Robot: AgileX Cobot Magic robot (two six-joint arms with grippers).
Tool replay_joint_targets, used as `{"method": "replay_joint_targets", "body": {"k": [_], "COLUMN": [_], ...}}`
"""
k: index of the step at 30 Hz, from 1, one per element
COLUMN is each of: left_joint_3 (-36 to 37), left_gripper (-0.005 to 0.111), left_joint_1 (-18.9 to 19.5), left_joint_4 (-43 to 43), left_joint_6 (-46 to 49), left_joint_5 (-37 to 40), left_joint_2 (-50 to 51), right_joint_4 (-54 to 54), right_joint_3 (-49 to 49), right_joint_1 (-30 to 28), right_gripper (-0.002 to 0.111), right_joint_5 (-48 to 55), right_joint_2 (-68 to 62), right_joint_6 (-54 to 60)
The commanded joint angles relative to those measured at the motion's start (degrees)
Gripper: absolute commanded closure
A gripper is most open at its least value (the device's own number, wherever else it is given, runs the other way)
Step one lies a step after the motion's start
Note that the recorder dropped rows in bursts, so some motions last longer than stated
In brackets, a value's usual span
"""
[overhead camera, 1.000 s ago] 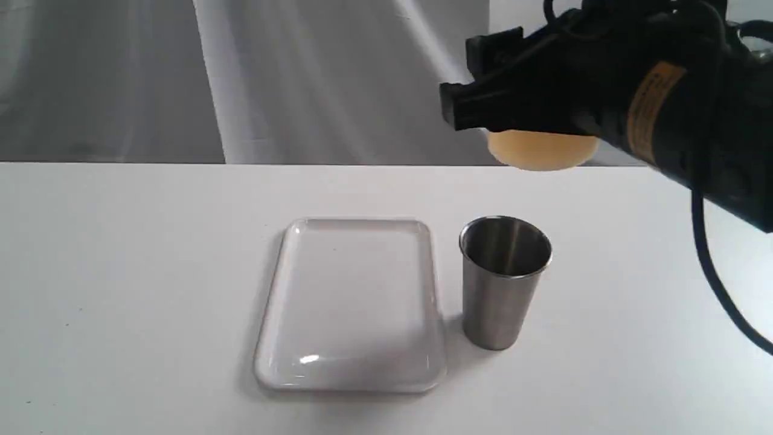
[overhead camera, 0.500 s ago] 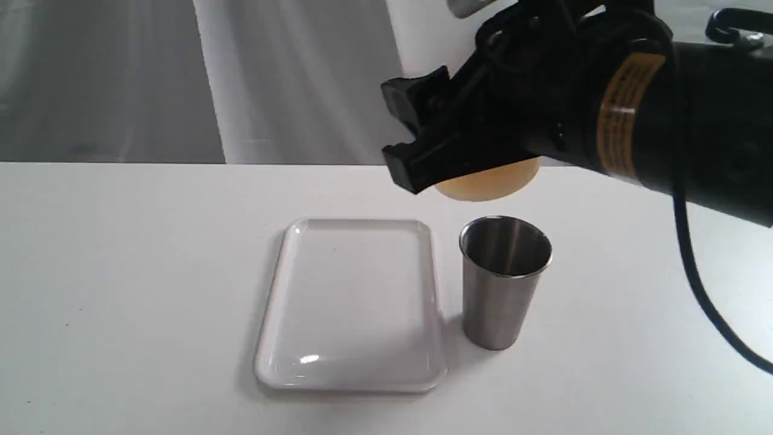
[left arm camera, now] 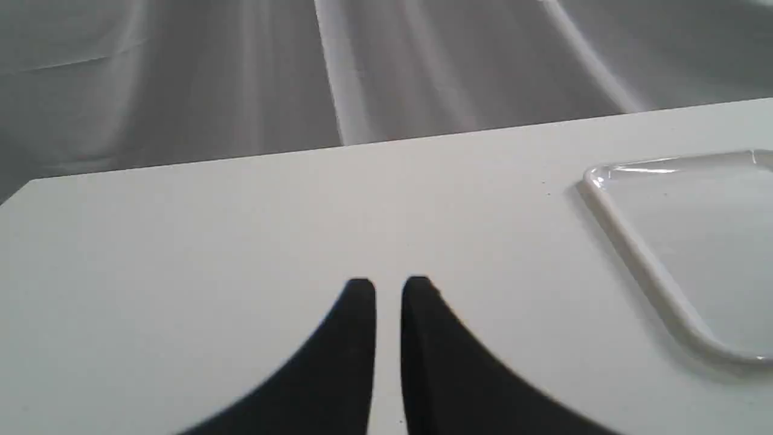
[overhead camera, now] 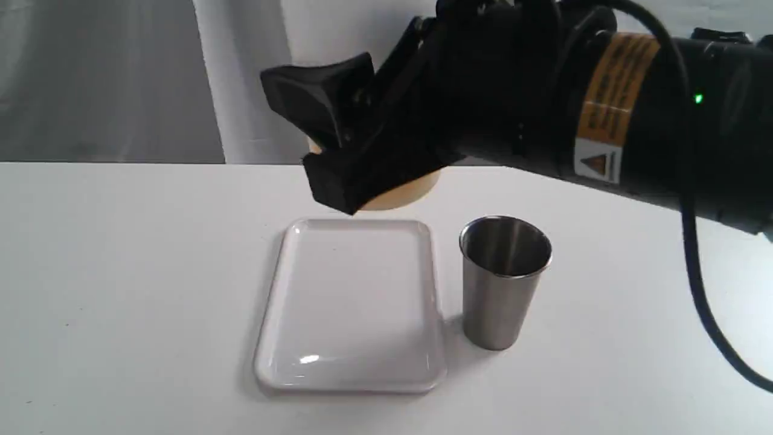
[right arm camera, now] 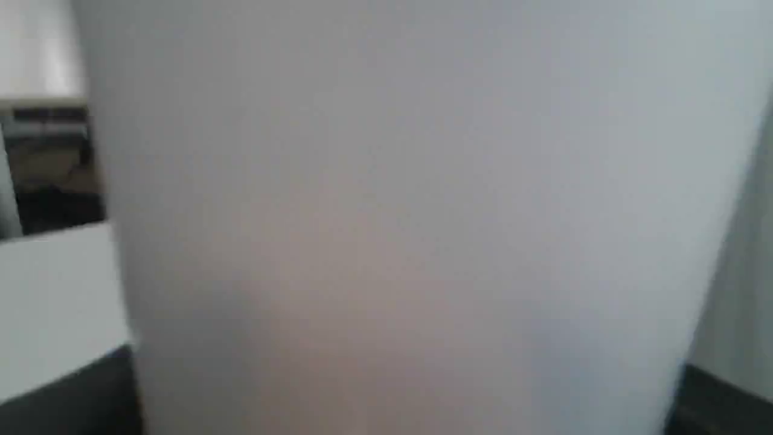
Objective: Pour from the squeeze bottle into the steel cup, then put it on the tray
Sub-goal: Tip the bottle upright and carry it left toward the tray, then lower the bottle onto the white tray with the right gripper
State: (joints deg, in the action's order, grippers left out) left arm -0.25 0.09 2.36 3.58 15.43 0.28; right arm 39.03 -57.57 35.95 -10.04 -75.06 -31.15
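White tray (overhead camera: 350, 314) and steel cup (overhead camera: 496, 302) stand side by side on the table (overhead camera: 121, 272), below and nearer than the right pincer (overhead camera: 317, 142). It pinches the amber-filled bottle (overhead camera: 401, 192), raised near the tray's far edge. Left pincer (left arm camera: 388, 290): fingers almost pressed together, empty.

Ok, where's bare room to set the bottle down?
For the translucent squeeze bottle: the glossy white rectangular tray is bare, as is the white table left of it. Tight beside the tapered steel cup at the tray's right edge.
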Motion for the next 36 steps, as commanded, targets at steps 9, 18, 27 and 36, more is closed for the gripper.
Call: {"method": "replay_joint_targets", "body": {"k": [9, 18, 27, 36], "left_joint_3": [0.25, 0.25, 0.25, 0.25], "left_gripper": [0.098, 0.098, 0.098, 0.098], "left_joint_1": [-0.06, -0.06, -0.06, -0.06], "left_joint_4": [0.14, 0.14, 0.14, 0.14], "left_joint_6": [-0.10, -0.10, -0.10, -0.10], "left_joint_5": [-0.41, -0.41, -0.41, -0.41], "left_joint_2": [-0.29, -0.29, -0.29, -0.29], "right_joint_4": [-29.58, -35.17, -45.49, -40.20], "right_joint_3": [-0.50, 0.01, 6.93, 7.06], "right_joint_1": [0.07, 0.07, 0.07, 0.22], "right_gripper": [0.108, 0.108, 0.108, 0.108], "right_joint_5": [-16.67, -23.40, -37.77, -41.09], "right_joint_2": [-3.72, -10.81, -15.81, -23.27], "right_joint_6": [19.29, 27.93, 36.95, 37.05]}}
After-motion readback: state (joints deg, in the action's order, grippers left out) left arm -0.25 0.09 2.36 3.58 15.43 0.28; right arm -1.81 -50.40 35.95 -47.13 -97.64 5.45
